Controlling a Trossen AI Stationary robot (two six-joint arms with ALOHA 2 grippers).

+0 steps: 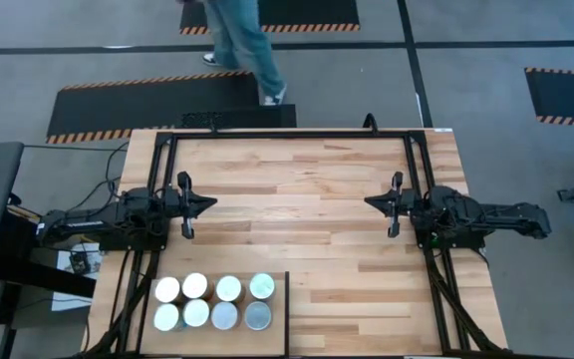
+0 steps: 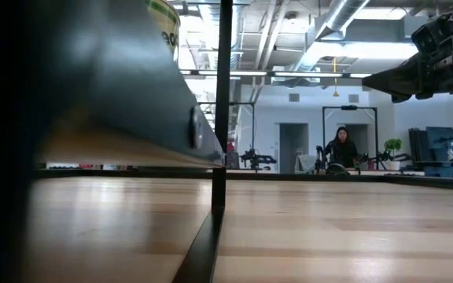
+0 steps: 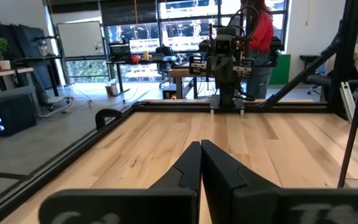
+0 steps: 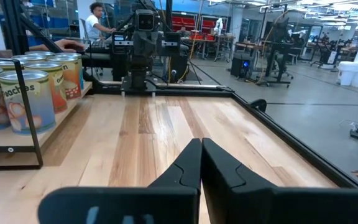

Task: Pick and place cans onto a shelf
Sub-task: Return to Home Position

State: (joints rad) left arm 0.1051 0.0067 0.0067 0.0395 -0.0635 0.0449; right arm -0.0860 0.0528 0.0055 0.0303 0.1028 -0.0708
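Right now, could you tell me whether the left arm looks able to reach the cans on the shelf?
Probably yes: the left gripper, fingers shut, sits just beyond the cans on its own side, with only open tabletop between them; it would need to open first.

Grey floor (image 1: 496, 40) with dark seams; black mats (image 1: 128, 105) edged in orange stripes, upper left and top centre of the high view; person in jeans (image 1: 242, 40), top centre. Low view: ceiling ducts (image 2: 344, 16) upper right, seated person (image 2: 342, 145) centre right, white wall (image 2: 274, 118) behind. Left wrist view: whiteboard (image 3: 79, 38)
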